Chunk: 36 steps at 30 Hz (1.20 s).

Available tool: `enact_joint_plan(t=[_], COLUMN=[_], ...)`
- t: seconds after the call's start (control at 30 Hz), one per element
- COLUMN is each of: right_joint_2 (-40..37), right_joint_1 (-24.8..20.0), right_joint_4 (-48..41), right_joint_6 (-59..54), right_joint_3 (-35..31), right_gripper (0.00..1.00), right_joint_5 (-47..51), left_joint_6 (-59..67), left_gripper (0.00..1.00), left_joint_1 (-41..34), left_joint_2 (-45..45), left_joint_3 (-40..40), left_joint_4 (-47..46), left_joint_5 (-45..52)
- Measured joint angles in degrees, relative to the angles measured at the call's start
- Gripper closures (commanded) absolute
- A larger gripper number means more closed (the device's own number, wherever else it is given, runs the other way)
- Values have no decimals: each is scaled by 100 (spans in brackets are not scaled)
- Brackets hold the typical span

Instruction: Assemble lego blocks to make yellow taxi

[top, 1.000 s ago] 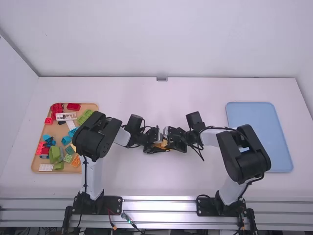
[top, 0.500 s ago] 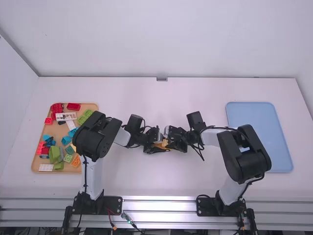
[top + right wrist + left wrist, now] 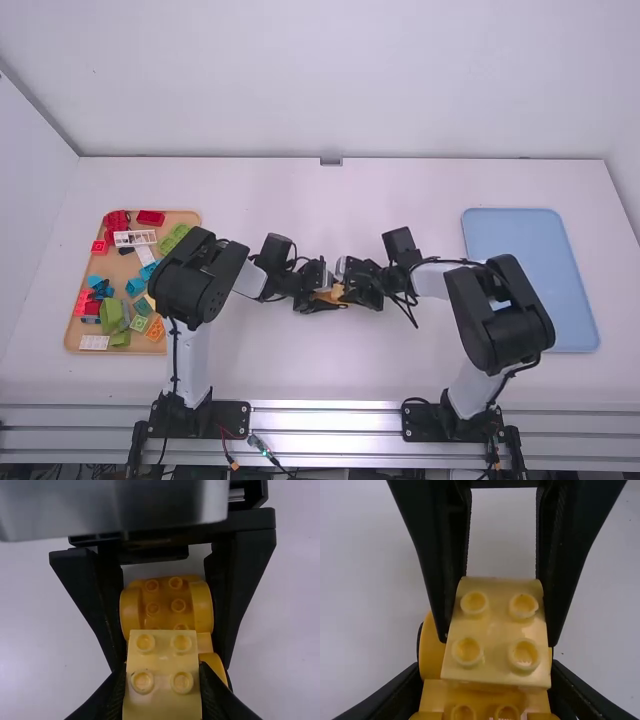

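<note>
Near the table's middle, my left gripper [image 3: 314, 299] and my right gripper [image 3: 354, 287] meet at an orange-yellow wheeled base [image 3: 323, 297] and a yellow brick [image 3: 338, 292]. In the left wrist view my left gripper [image 3: 485, 676] is shut on the base [image 3: 432, 652], one finger on each side. The pale yellow brick [image 3: 495, 630], studs showing, lies over the base's middle. My right gripper [image 3: 162, 674] is shut on that brick [image 3: 162, 667] in the right wrist view, with the base's round wheel parts [image 3: 201, 607] behind. Whether the brick is seated cannot be told.
A wooden tray [image 3: 72, 325] of assorted coloured blocks lies at the left, beside the left arm's elbow. The blue tray [image 3: 530, 260] is at the right, partly behind the right arm's elbow.
My right gripper has shifted very slightly to the right since a second ago. The left arm has stayed where it was, and both grippers keep their hold.
</note>
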Motion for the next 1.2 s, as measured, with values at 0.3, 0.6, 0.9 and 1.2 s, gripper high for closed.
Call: enact_joint_plan(t=[0.3, 0.6, 0.9, 1.2], right_joint_2=[0, 0, 0, 0], right_joint_1=[-11, -9, -9, -17], right_joint_4=[2, -24, -55, 87], right_joint_6=[-2, -4, -24, -4], right_joint_3=[0, -2, -13, -39], right_gripper=[77, 57, 57, 80], right_joint_5=[-4, 48, 195, 101], left_joint_6=[2, -2, -22, -35], left_gripper=[39, 39, 39, 39], left_joint_1=[0, 0, 9, 37], left_joint_2=[0, 0, -7, -13], left_joint_3=[0, 11, 22, 22], left_joint_4=[-4, -4, 4, 9], left_joint_5=[-7, -20, -70, -114])
